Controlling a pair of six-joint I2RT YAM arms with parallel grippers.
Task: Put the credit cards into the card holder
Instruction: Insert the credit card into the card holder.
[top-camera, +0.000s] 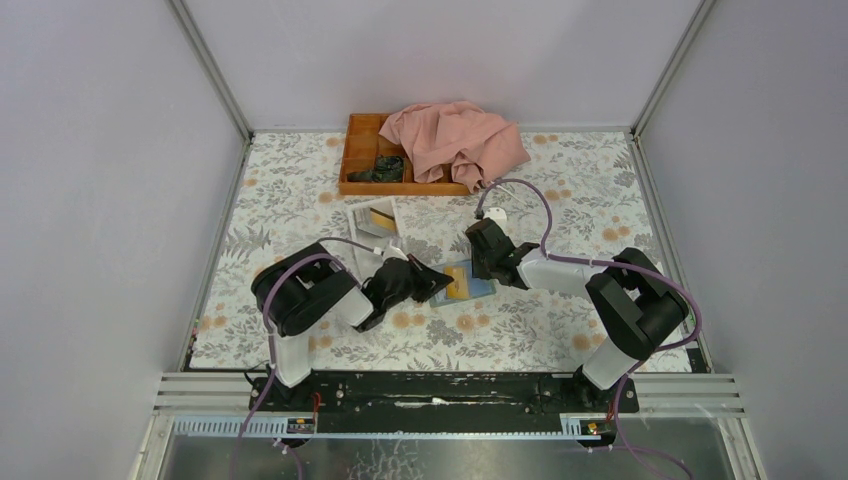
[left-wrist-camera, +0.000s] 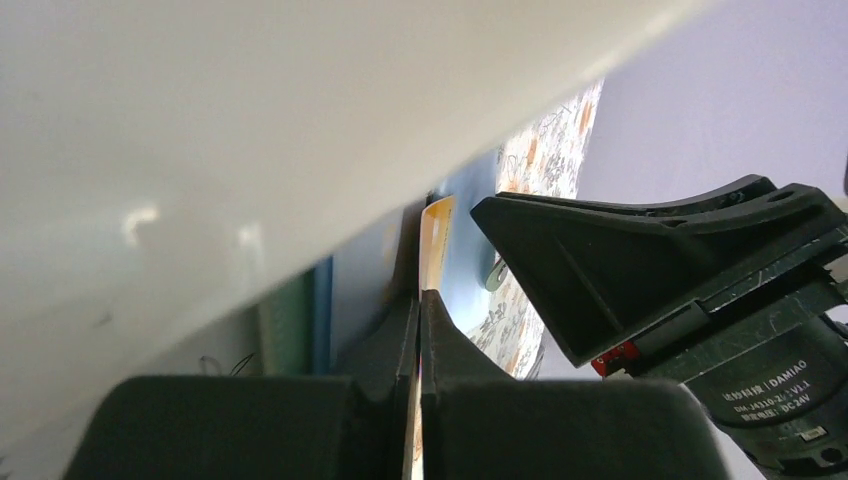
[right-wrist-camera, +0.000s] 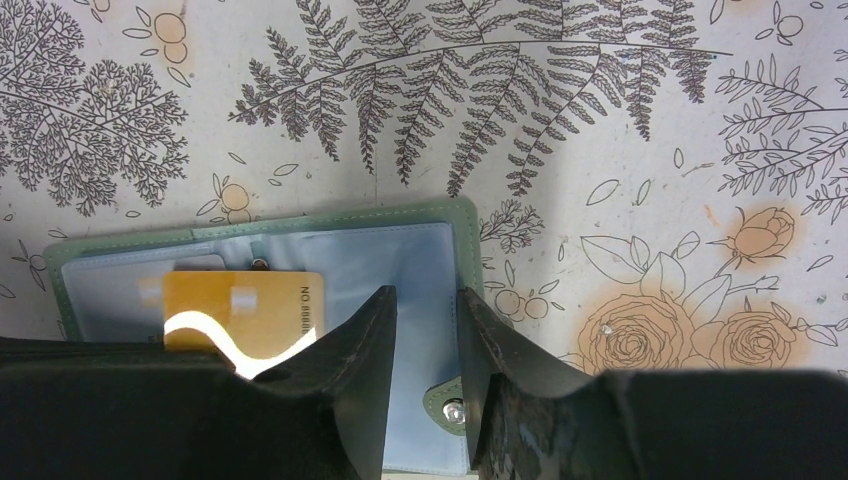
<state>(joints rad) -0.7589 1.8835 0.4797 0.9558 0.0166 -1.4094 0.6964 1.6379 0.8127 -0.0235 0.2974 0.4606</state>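
The card holder (top-camera: 478, 289) lies open on the floral table, grey-green rim up and pale blue lining (right-wrist-camera: 385, 250) showing. An orange credit card (right-wrist-camera: 245, 305) rests on its left half. My left gripper (top-camera: 432, 283) is shut on that card, which shows edge-on in the left wrist view (left-wrist-camera: 436, 235) between the closed fingers (left-wrist-camera: 420, 300). My right gripper (top-camera: 483, 267) stands open over the holder's right edge (right-wrist-camera: 427, 300), its fingers on either side of the lining strip, with the snap tab (right-wrist-camera: 448, 408) beside them. Another card shows in the white open box.
A white open box (top-camera: 372, 218) stands just behind the left gripper. An orange wooden tray (top-camera: 362, 150) at the back holds a dark item (top-camera: 381, 170) and is half covered by a pink cloth (top-camera: 458, 140). A pale blurred surface (left-wrist-camera: 250, 130) fills the left wrist view's upper left.
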